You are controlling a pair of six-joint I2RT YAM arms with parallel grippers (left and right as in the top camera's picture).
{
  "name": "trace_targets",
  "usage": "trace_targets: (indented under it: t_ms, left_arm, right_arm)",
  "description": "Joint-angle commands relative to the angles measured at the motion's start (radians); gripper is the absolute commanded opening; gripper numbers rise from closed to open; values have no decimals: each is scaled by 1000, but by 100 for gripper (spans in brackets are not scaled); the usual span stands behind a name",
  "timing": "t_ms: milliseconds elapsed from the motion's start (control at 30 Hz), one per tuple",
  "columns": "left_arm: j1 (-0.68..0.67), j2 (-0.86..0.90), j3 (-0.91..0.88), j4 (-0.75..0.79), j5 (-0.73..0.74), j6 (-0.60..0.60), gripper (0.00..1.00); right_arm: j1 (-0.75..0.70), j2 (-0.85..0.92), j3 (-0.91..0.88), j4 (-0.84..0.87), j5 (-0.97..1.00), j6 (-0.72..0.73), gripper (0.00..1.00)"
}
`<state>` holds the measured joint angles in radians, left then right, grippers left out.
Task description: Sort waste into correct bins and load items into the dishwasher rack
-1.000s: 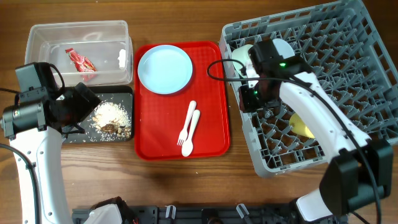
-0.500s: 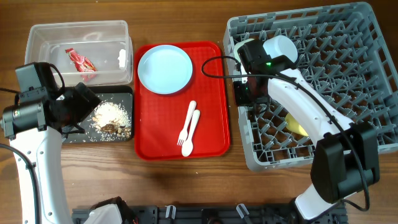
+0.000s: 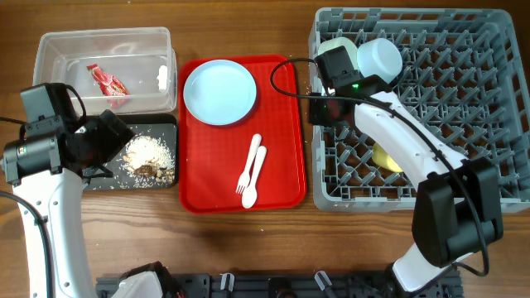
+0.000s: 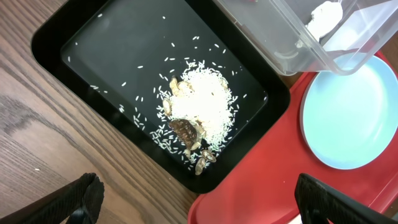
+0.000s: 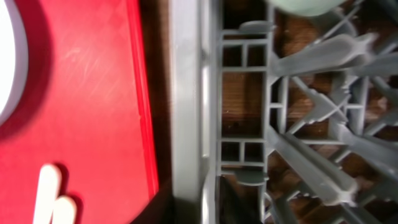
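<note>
My right gripper (image 3: 320,108) is shut on the left rim of the grey dishwasher rack (image 3: 464,124); the right wrist view shows the rim (image 5: 186,93) between its fingers (image 5: 205,205). Two pale bowls (image 3: 339,51) (image 3: 379,58) and a yellow cup (image 3: 385,157) sit in the rack. The blue plate (image 3: 219,91) and the white fork and spoon (image 3: 250,170) lie on the red tray (image 3: 281,165). My left gripper (image 3: 99,141) is open and empty above the black tray (image 3: 108,178), which holds rice scraps (image 4: 199,106). The red-and-white wrapper (image 3: 108,80) lies in the clear tub (image 3: 58,50).
A small white scrap (image 3: 162,78) lies at the clear tub's right end. The red tray's right edge lies close against the rack's left wall. Bare wooden table shows in front of the trays and rack.
My right gripper has swung the rack from tilted to square with the table, moving up and left along the rack's left side. The left arm has not moved.
</note>
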<state>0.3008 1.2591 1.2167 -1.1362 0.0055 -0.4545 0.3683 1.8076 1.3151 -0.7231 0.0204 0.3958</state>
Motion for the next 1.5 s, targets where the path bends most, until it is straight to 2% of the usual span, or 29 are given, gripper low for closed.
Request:
trace_targets:
  t_ms: [0,167,267,367,500,667,767,1033,1200,1267,1400,1467]
  left_arm:
    - [5,-6,3,3,5,-10,100]
    - [5,-6,3,3,5,-10,100]
    - [5,-6,3,3,5,-10,100]
    - [4,-6,3,3,5,3,100]
    - [4,-6,3,2,31,106,100]
    - [4,-6,3,2,51,111,100]
    - [4,-6,3,2,58,107,100]
    - [4,-6,3,2,58,107,100]
    - [4,-6,3,2,58,107,100]
    - [4,-6,3,2,58,107,100]
    - [4,-6,3,2,58,107,100]
    - [4,-6,3,2,58,107,100]
  right_arm:
    - [-15,0,13,6,76,-12,43]
    - [-15,-85,63,-40,68,-29,59]
    - [-5,-206,74,-45,-70,-30,59]
    - [89,-243,74,-117,-149,-21,59]
    - [257,-185,45,-153,-127,79,59]
    - [393,-24,27,-149,-80,248,58]
    - [432,88,27,-116,-63,266,57]
    - [447,227,26,-105,-62,366,56]
    - [447,229,26,-157,6,392,48]
    - [447,229,26,-158,5,390,40]
    - [447,229,26,-156,-18,389,17]
    - [447,229,26,-157,-21,389,10]
